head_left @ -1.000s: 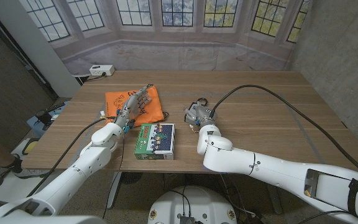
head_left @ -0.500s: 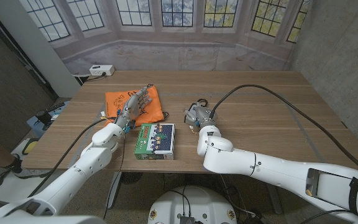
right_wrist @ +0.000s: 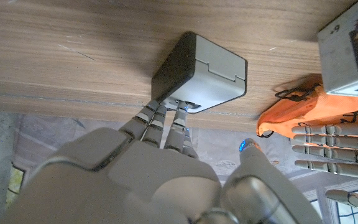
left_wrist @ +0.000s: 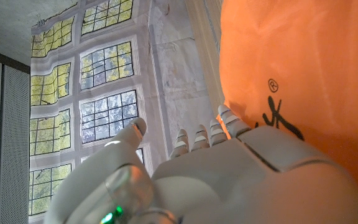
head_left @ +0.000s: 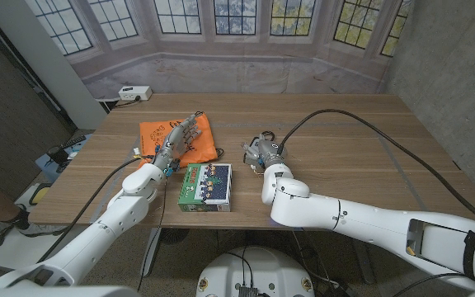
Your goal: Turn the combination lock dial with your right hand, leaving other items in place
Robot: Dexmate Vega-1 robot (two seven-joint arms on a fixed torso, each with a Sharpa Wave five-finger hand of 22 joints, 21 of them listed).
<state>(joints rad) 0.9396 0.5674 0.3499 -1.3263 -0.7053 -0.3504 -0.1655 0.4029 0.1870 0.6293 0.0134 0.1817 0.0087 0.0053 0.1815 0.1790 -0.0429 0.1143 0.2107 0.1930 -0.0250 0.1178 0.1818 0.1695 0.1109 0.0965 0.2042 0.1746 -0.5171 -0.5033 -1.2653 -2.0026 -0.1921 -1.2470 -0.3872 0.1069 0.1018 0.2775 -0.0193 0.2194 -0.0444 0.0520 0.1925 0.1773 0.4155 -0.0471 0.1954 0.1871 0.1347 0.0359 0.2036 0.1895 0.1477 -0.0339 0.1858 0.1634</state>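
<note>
The right robot hand, fingertips touching the combination lock without gripping, could shove it sideways instead of turning its dial.

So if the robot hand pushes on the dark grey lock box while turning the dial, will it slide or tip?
The dark grey boxy lock would probably slide rather than tip: it sits low with a flat face on smooth wood. Its hard rounded shell looks rigid, possibly slippery under the right robot hand.

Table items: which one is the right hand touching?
The dark lock box: the right hand has its fingertips on its face. The orange bag and green-and-white carton lie apart.
</note>
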